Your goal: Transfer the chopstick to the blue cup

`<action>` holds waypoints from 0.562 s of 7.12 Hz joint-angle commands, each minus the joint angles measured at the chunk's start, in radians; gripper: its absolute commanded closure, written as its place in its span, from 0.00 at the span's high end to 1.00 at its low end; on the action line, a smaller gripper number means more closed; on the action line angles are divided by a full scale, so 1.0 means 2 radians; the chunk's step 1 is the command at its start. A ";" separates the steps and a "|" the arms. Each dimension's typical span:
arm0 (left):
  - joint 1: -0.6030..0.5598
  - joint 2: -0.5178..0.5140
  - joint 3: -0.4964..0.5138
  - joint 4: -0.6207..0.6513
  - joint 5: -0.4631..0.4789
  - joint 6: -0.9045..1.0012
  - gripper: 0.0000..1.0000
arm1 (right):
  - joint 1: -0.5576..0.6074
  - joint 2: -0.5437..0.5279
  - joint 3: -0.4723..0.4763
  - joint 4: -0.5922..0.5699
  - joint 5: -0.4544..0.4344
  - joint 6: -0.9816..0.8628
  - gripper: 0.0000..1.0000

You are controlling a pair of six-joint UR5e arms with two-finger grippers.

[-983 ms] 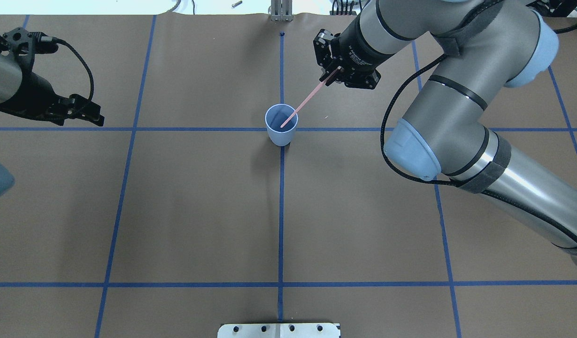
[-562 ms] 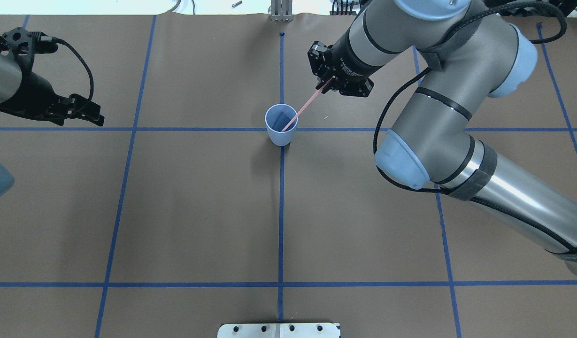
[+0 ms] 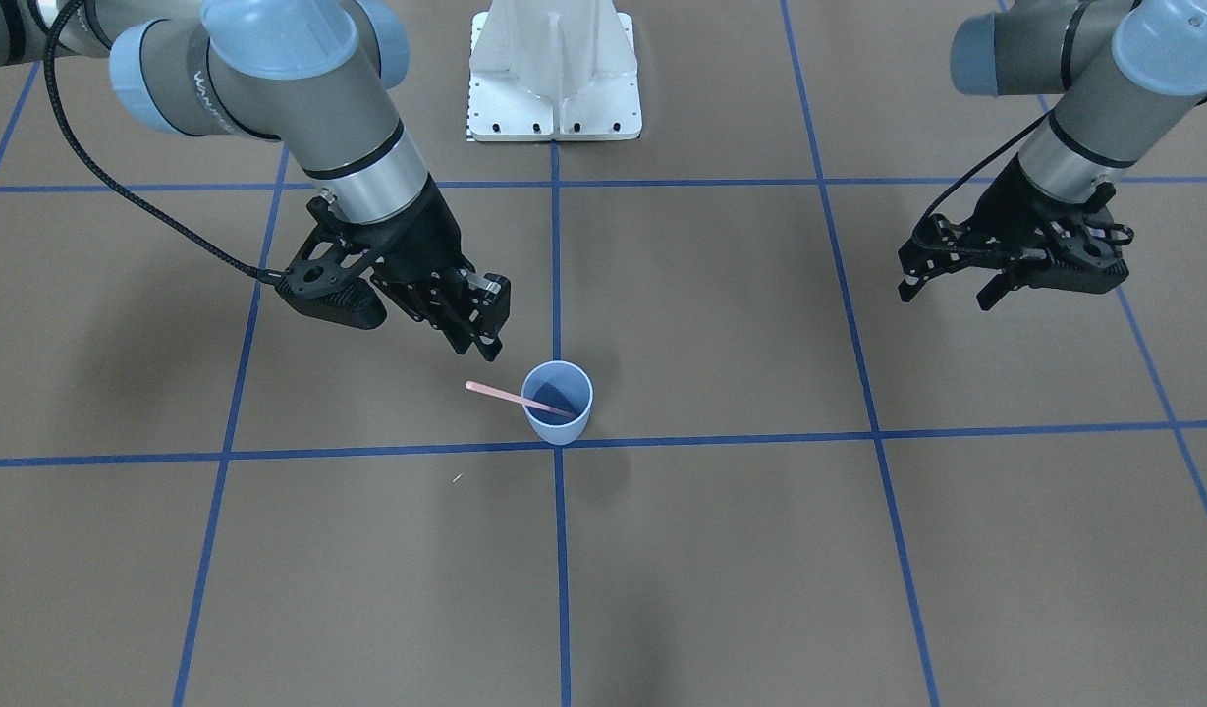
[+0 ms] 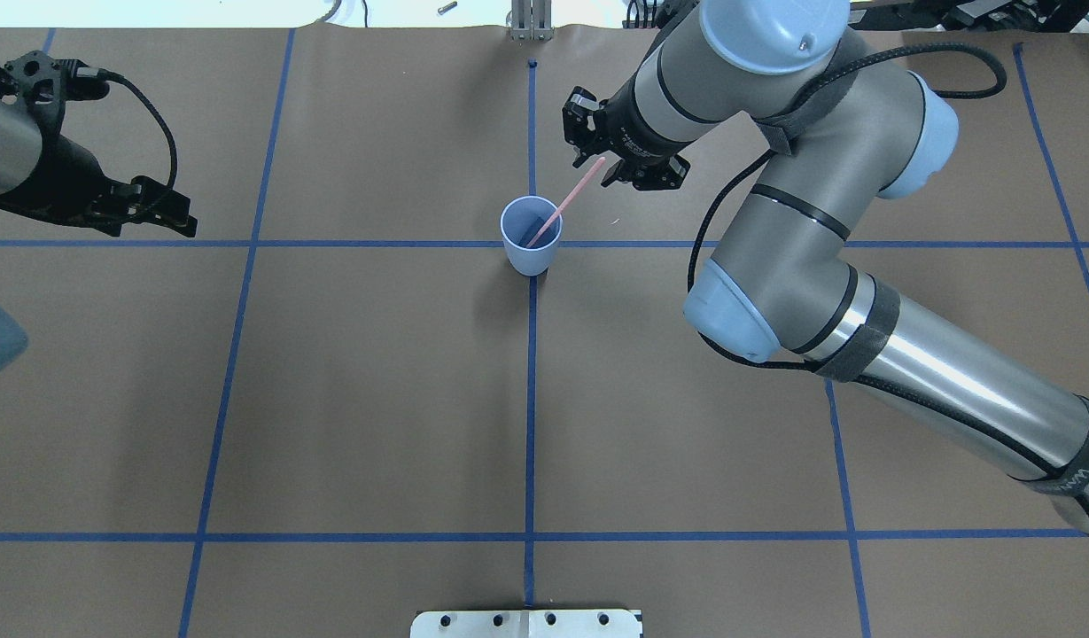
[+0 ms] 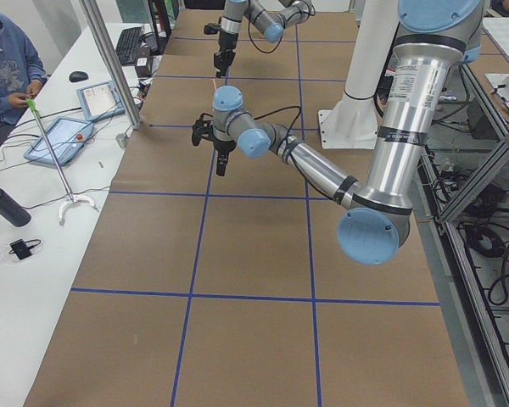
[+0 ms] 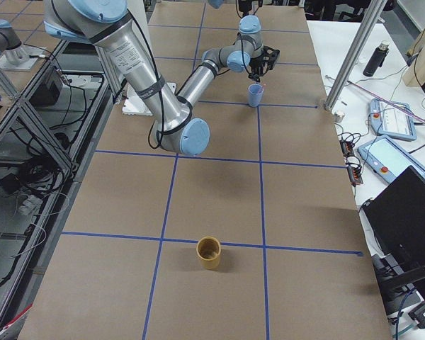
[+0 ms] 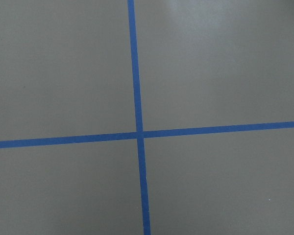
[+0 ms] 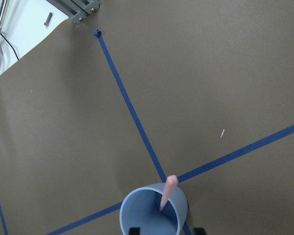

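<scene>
We find the chopstick [image 3: 510, 396] leaning in the blue cup [image 3: 560, 429], lower end inside, shaft on the rim, free end slanting out from the cup toward the right gripper [image 3: 480, 344]. That gripper hangs spread just beyond the free end, apart from it. The left gripper [image 3: 947, 293], likewise spread, hangs well away from the cup.

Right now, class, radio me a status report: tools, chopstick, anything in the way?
Right tool open, clear of chopstick. Left tool open, off aside. Chopstick leaning in blue cup. White sliver nearby, clear of cup.
</scene>
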 commanded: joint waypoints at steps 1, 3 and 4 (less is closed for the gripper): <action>0.000 0.000 0.000 0.000 -0.001 0.001 0.97 | 0.026 -0.029 0.043 0.000 0.023 -0.001 1.00; -0.011 0.019 -0.009 0.000 -0.002 0.008 0.97 | 0.113 -0.122 0.113 0.000 0.129 -0.056 1.00; -0.024 0.040 -0.019 0.002 -0.003 0.043 0.97 | 0.135 -0.184 0.140 0.003 0.151 -0.111 1.00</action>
